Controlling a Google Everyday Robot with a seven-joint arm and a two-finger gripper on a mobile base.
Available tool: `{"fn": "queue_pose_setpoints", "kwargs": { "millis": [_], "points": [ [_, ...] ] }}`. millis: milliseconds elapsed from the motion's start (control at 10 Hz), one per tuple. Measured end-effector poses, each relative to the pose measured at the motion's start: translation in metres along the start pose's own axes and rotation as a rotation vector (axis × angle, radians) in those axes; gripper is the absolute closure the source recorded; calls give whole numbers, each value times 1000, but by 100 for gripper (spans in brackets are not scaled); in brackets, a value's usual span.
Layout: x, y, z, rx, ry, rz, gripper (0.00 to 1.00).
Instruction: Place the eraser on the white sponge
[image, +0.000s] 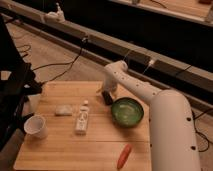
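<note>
The eraser (107, 97) is a small black block lying on the wooden table (100, 145), just left of the green bowl (127, 111). My gripper (104, 91) hangs from the white arm directly over the eraser's far end, at or touching it. The white sponge (63, 110) lies flat on the table well to the left of the eraser, with nothing on it.
A white bottle-like object (82, 119) lies between the sponge and the bowl. A white cup (36, 126) stands at the front left. An orange carrot-like piece (123, 156) lies near the front edge. Black equipment and cables are on the left.
</note>
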Motion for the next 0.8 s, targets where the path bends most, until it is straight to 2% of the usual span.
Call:
{"fn": "queue_pose_setpoints", "kwargs": {
  "millis": [200, 500, 600, 800],
  "points": [
    [-5, 0, 9, 2, -32, 5, 63],
    [-5, 1, 11, 3, -50, 16, 92],
    [-2, 1, 10, 7, -48, 17, 98],
    [9, -14, -7, 39, -16, 1, 100]
  ]
}}
